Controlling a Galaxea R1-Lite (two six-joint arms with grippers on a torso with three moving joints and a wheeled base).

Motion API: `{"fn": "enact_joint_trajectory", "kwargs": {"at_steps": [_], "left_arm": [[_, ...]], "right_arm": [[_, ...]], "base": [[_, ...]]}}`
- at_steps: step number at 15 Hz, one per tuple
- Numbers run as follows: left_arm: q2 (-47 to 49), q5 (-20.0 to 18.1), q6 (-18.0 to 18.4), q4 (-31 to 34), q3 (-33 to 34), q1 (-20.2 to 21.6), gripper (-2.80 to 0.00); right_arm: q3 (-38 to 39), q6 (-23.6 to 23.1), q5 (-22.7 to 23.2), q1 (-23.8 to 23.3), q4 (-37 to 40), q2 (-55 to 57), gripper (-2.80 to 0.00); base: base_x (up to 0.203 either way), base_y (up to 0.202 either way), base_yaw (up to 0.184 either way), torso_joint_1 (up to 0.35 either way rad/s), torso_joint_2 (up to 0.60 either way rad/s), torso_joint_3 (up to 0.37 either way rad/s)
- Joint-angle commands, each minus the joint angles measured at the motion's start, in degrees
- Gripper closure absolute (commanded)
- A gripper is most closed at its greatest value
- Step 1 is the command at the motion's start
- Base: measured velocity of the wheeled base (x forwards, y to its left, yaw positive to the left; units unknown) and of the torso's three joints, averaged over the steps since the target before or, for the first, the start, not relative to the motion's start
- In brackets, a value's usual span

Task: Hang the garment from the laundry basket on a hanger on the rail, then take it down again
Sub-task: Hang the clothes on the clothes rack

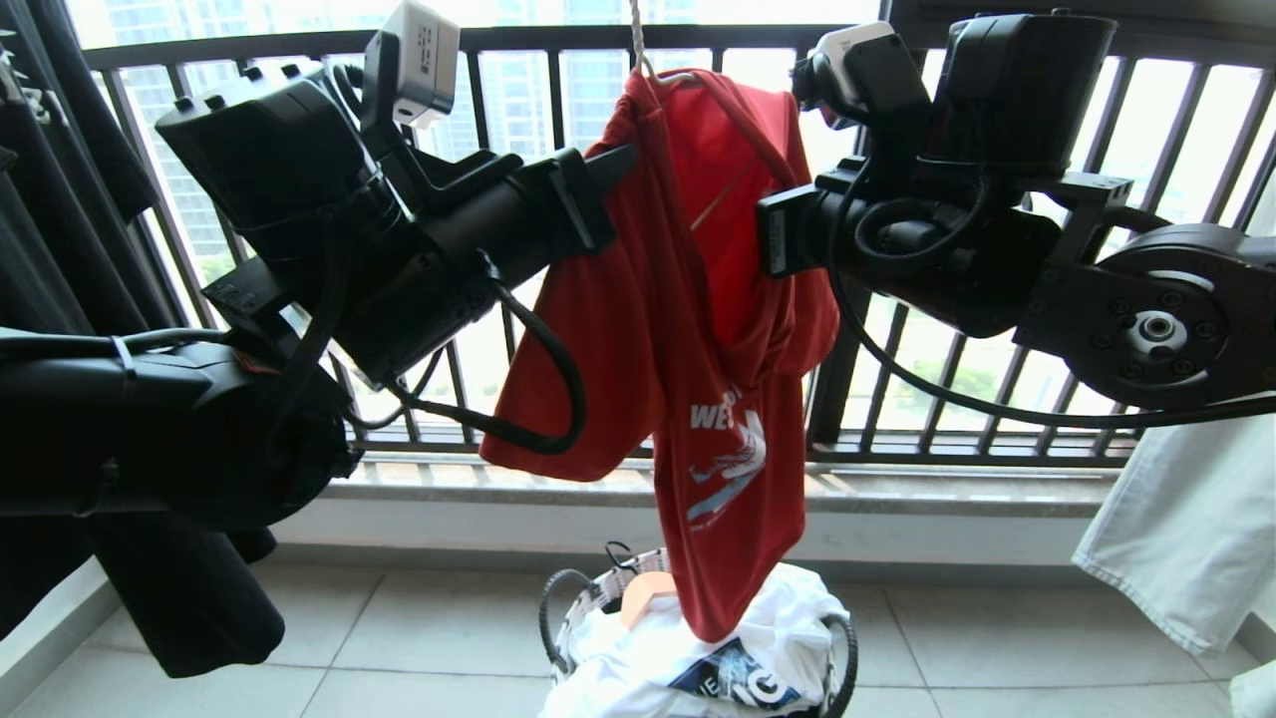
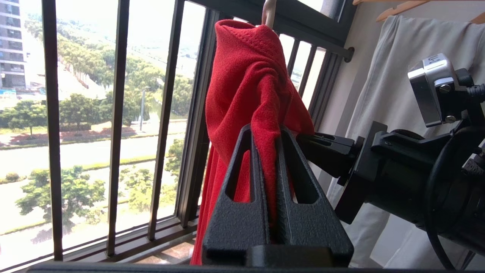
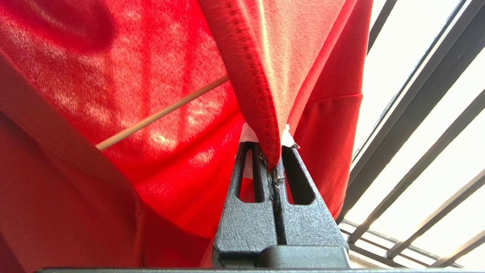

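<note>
Head view: garment (image 1: pixel 688 329) bunched (bright red)

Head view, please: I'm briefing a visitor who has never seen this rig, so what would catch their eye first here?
The bright red T-shirt dangling bunched from a thin white wire hanger in front of the barred window, its tail reaching the laundry basket on the floor. Next, both black arms pinch it: the left claw shut on a fold, the right claw shut on a stitched hem.
</note>
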Motion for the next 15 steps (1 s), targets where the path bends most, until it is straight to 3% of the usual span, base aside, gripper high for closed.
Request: {"fn": "enact_joint_trajectory", "kwargs": {"at_steps": [1,5,8,15], "left_arm": [[1.4,0.8,1.3,-0.2,-0.4,0.0,0.0],[1.4,0.2,1.6,-0.2,1.1,-1.0,0.0],[1.4,0.1,2.2,-0.2,3.1,-4.3,0.0],[2.7,0.2,6.6,-0.2,6.7,-9.0,0.0]], "right_arm": [[0.3,-0.3,-0.1,-0.8,-0.1,-2.2,0.0],[-3.1,-0.6,-0.1,-2.2,0.2,-1.7,0.0],[-8.3,-1.7,-0.1,-3.0,2.2,-0.1,0.0],[-12.4,-4.9,0.0,-3.5,5.7,1.4,0.0]], "base": [[0.0,0.0,0.0,0.0,0.0,0.0],[0.0,0.0,0.0,0.0,0.0,0.0],[0.0,0.0,0.0,0.0,0.0,0.0],[0.0,0.0,0.0,0.0,0.0,0.0]]}}
